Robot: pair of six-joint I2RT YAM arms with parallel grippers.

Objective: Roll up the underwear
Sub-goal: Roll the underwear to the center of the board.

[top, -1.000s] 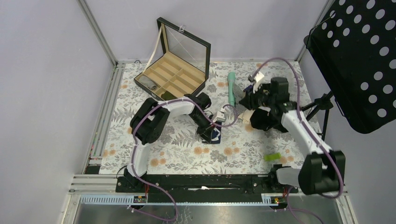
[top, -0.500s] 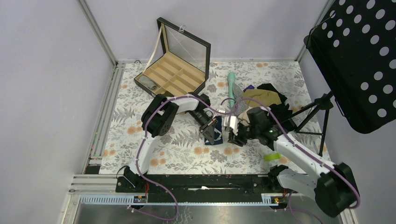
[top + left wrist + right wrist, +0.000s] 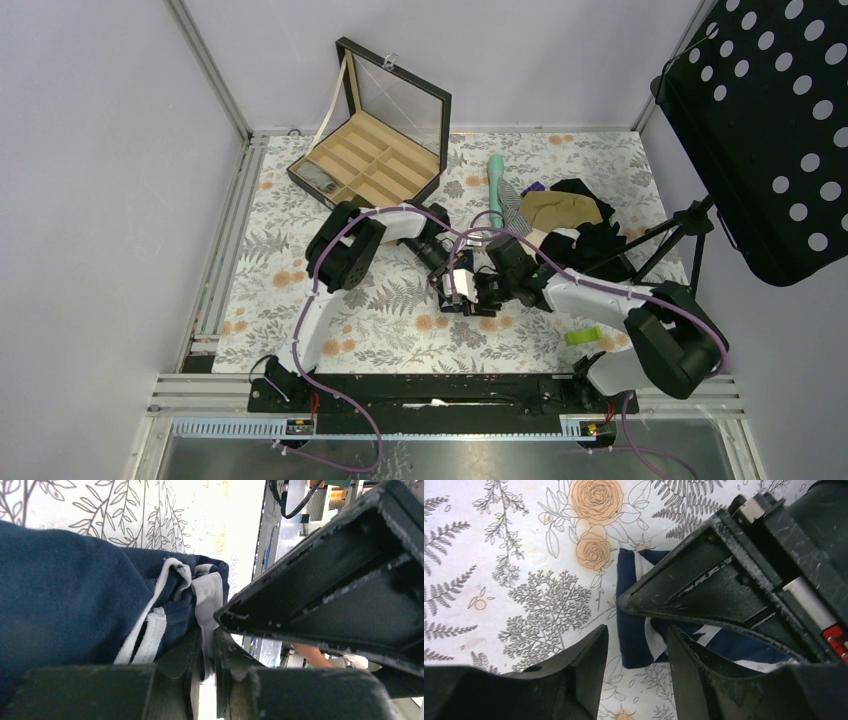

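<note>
Flat floral-print bench [image 3: 290, 300], loads of free room out past the jaws of the left gripper [image 3: 207, 632]. Soft navy knit underwear [image 3: 631, 647] with a white band lies bunched between both sets of jaws. Right gripper [image 3: 636, 630] jaws spread, straddling its edge, gripping nothing; left jaws pinched on the white waistband

Left arm [image 3: 345, 255] and right arm [image 3: 590, 295] bent inward, wrists close, left fingers [image 3: 170, 680] nearly together, right fingers [image 3: 579, 665] parted
</note>
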